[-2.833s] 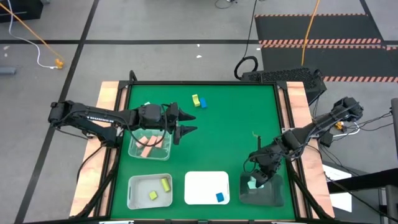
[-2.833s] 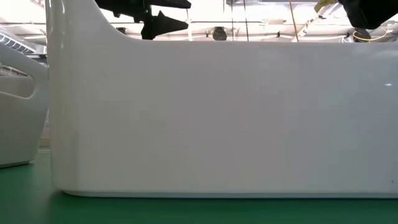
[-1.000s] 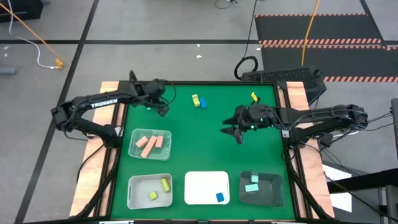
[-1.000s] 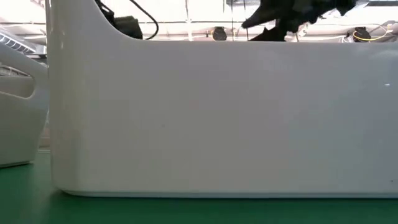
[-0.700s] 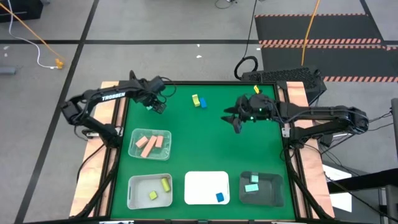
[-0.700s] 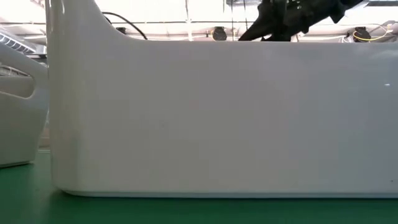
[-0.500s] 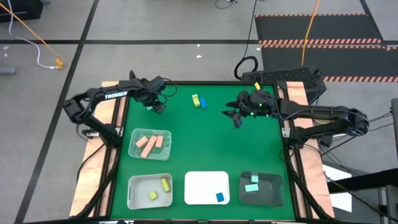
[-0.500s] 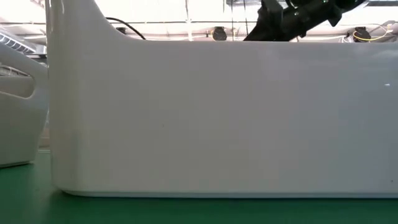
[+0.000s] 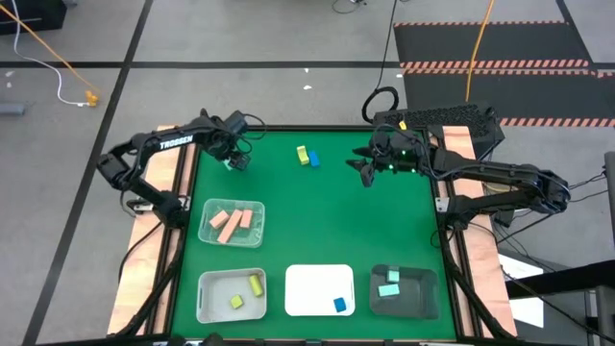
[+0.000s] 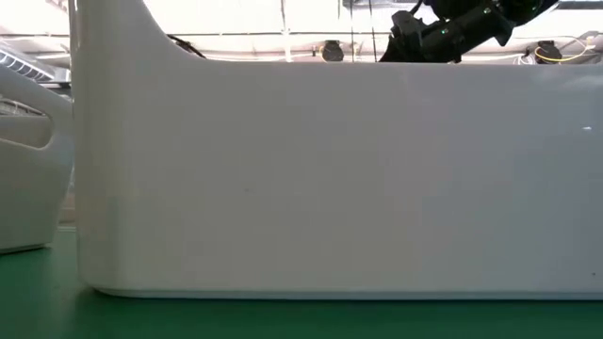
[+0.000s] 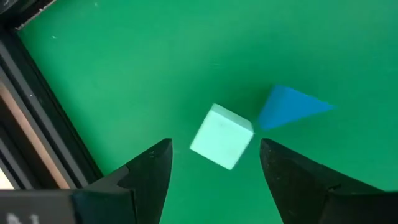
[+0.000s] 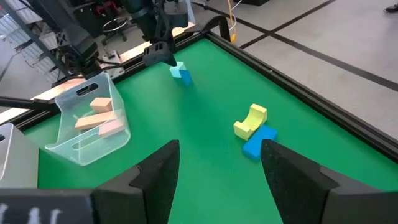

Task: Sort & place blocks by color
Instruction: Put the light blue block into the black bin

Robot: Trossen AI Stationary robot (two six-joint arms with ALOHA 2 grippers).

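The left gripper (image 9: 236,161) now sits at the tabletop's far left corner; the right gripper (image 9: 363,171) nears the far edge.

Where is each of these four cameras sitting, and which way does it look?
High: overhead, straight down on table and both arms.
Low: table height, blocked by white tray; right arm above.
Left wrist: on left arm, looking past left claw at mint cube.
Right wrist: on right arm, past right claw at yellow block.
Shared: both wrist views show the mint cube.
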